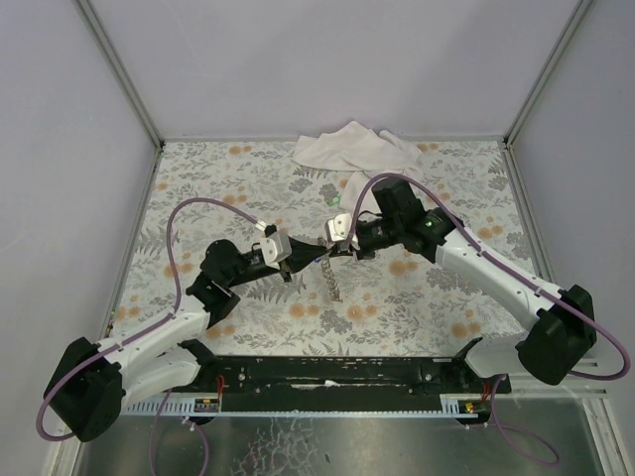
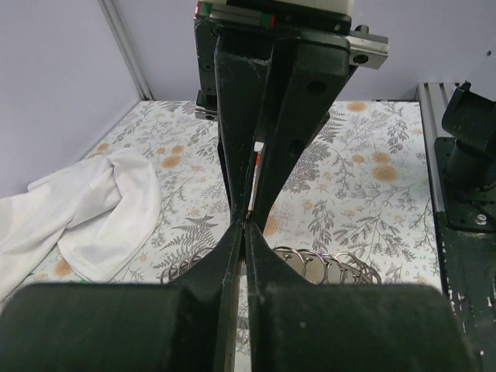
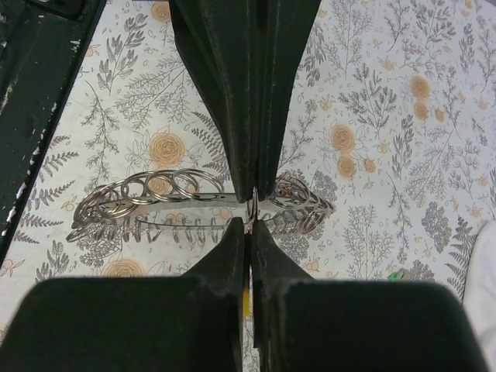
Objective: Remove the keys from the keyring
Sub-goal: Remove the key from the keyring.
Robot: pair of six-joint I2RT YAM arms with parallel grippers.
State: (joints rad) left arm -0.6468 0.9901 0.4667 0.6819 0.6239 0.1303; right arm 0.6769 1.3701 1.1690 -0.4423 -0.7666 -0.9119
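We see a floral-print worktop (image 1: 417, 297) w/ two white-and-black arms reaching in from the near edge, L arm (image 1: 149, 347) and R arm (image 1: 496, 273), meeting tip to tip at approx the centre. A crumpled white cloth (image 1: 352, 149) lies at the far edge, well apart from the meeting point.

The L gripper (image 2: 243, 232) is closed to a hairline slit. The R gripper (image 3: 249, 229) is closed just as narrow. Their tips face each other, nearly touching. Both pinch the keyring (image 3: 155, 188) at the same spot.

From the R wrist view, the keyring is a silvery chain of linked rings. It runs across the worktop on both sides of the tips, w/ the longer part toward the near edge and a shorter bunch on the other. From the top view, it trails from the tips toward the near edge.

We can't tell which link, or whether a key, sits in the pinch.

A tiny green speck (image 3: 395, 275) lies on the worktop near the cloth's edge; it's too small to identify.
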